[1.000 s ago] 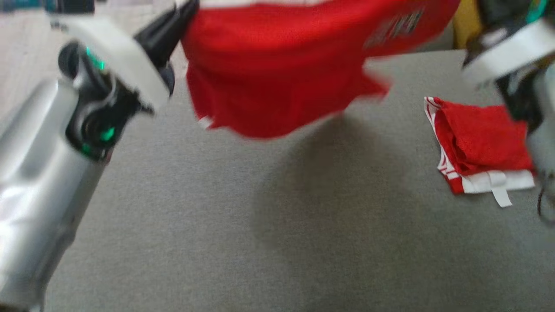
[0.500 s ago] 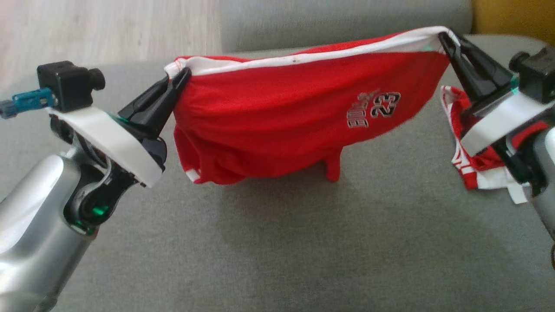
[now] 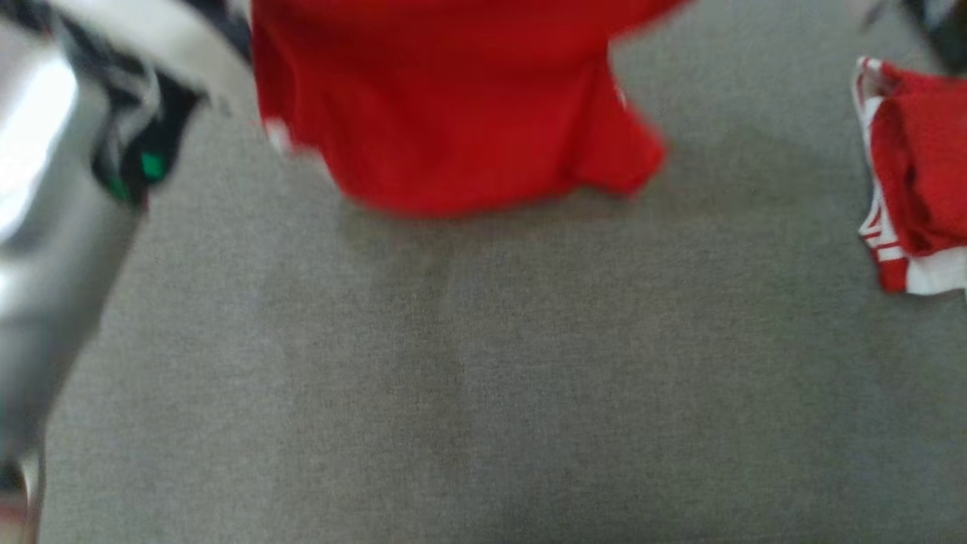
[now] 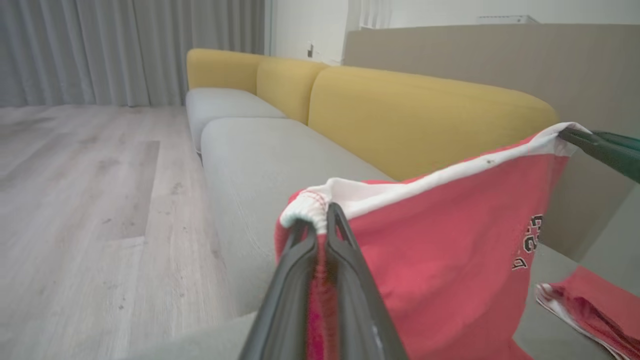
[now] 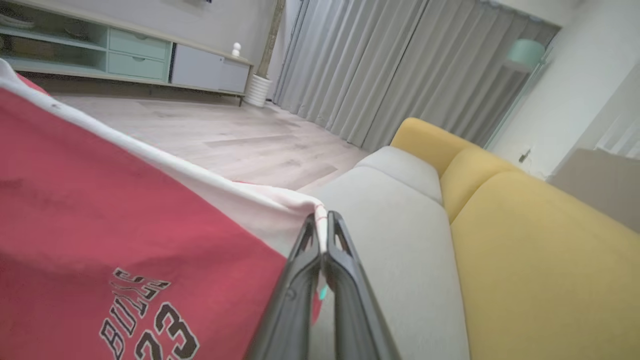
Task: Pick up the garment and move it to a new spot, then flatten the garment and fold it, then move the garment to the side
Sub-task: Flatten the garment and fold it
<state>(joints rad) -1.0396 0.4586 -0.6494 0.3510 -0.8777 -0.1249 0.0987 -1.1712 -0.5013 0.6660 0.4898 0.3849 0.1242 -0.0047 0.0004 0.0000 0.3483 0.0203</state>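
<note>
Broad grey sofa seat (image 3: pixel 483 393) across the head view, bare in the middle, with yellow back cushions (image 4: pixel 425 115) behind and pale wooden floor (image 4: pixel 75 175) beyond its end. Plenty of open fabric there, likely the landing place for laying out.

Above it, red basketball shorts (image 3: pixel 453 98) with a white waistband and a "Bulls 23" print, hanging in the air over the far part of the seat and blurred in the head view. Lower hem low over the cushion; touching or just clear, impossible to tell. Held by the two ends of the waistband and drawn apart, to hang as one sheet rather than a bunch. Judged as the carry to a new spot, with flattening and folding not yet done.

Off to the robot's right, a second red and white garment (image 3: pixel 918 189) lying folded on the seat, well apart from the hanging shorts; probably parked there to keep the middle free.

Left gripper (image 4: pixel 327 212) pressed together on the gathered left end of the waistband, with red cloth trapped between the fingers. Right gripper (image 5: pixel 322 220) likewise pinching the opposite end, tight on the white band.
</note>
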